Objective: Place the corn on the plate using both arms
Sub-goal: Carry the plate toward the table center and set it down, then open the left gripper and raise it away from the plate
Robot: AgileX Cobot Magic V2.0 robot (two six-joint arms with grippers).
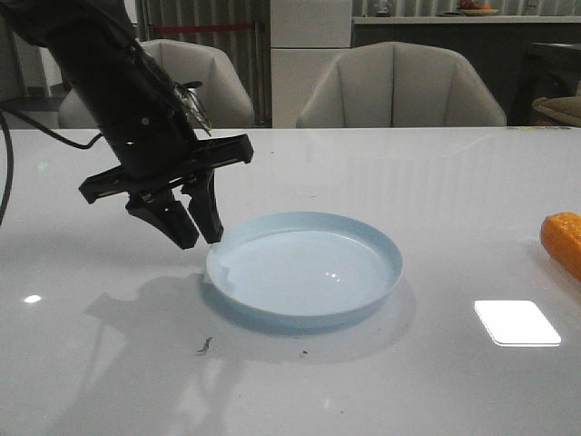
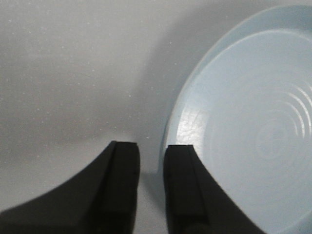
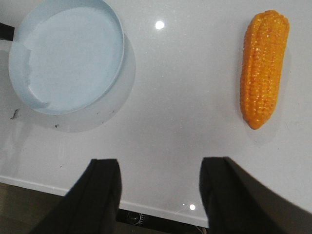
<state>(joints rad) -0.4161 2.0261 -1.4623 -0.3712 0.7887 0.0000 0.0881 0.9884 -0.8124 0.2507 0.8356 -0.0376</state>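
A: From the front, our left gripper (image 1: 193,221) hangs at the plate's (image 1: 304,313) far-left rim, jaws narrowly parted, holding nothing; the corn (image 1: 563,241) lies well apart at the table's (image 1: 436,182) right edge.

B: Our left wrist view agrees: fingers (image 2: 122,180) slightly apart beside the rim.

A: From the right wrist, our right gripper (image 3: 158,195) is partly open, empty, the corn unlifted. Everything remains, we judge.

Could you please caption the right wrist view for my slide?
Open right gripper above white table, between pale blue round plate and orange-yellow corn cob.
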